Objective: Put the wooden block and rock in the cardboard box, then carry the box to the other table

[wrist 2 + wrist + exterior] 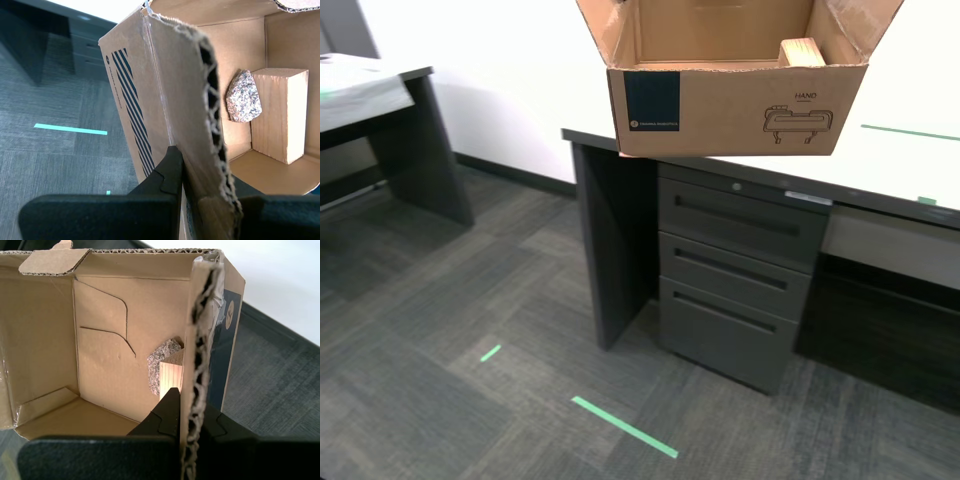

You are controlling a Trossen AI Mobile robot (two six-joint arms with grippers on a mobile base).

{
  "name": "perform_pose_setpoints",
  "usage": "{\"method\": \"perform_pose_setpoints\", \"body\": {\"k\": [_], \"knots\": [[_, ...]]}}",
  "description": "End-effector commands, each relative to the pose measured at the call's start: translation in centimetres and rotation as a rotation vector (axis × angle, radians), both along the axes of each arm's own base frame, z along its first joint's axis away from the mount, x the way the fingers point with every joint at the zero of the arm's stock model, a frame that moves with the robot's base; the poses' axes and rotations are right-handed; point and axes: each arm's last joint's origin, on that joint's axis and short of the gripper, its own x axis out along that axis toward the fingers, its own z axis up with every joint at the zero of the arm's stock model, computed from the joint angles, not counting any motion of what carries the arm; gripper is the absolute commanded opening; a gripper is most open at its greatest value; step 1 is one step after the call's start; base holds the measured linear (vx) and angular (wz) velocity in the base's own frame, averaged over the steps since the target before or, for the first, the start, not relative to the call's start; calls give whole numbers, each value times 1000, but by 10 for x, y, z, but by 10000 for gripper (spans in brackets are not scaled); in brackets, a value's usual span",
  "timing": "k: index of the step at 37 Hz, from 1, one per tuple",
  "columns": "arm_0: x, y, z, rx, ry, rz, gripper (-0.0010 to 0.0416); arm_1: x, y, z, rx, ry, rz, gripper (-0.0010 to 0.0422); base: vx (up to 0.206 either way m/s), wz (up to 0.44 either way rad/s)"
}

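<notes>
The cardboard box point(735, 100) hangs at the top of the exterior view, over the front edge of an off-white desk. Its flaps stand up and its dark blue label faces the camera. The wooden block point(802, 52) stands inside against one end wall. The rock point(243, 96) leans beside the wooden block point(279, 114) in the second wrist view. My second gripper point(205, 192) is shut on one side wall of the box point(165, 90). My first gripper point(192, 425) is shut on another wall of the box point(100, 340), with the rock point(162, 362) and block point(170, 377) beyond it. The other table point(370, 85), under a wrinkled white sheet, is at the exterior view's left.
A dark drawer unit point(735, 270) with three drawers stands under the off-white desk point(910, 160). Green tape strips point(625, 427) lie on the grey carpet. A dark panel leg point(615, 240) bounds the desk on the exterior view's left, with open carpet between the two tables.
</notes>
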Motion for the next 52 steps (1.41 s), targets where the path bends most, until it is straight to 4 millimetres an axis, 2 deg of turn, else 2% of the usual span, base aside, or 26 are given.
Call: {"method": "perform_pose_setpoints", "body": {"k": [1,52], "knots": [[0,2,1,31,-3,16,-1,0,-3,2,-23,-16,-29,-1,-34,277],[-2,2,0,41,40,-12,-1,1,-3,3,-21,-50,-62,-1,0,286]]}}
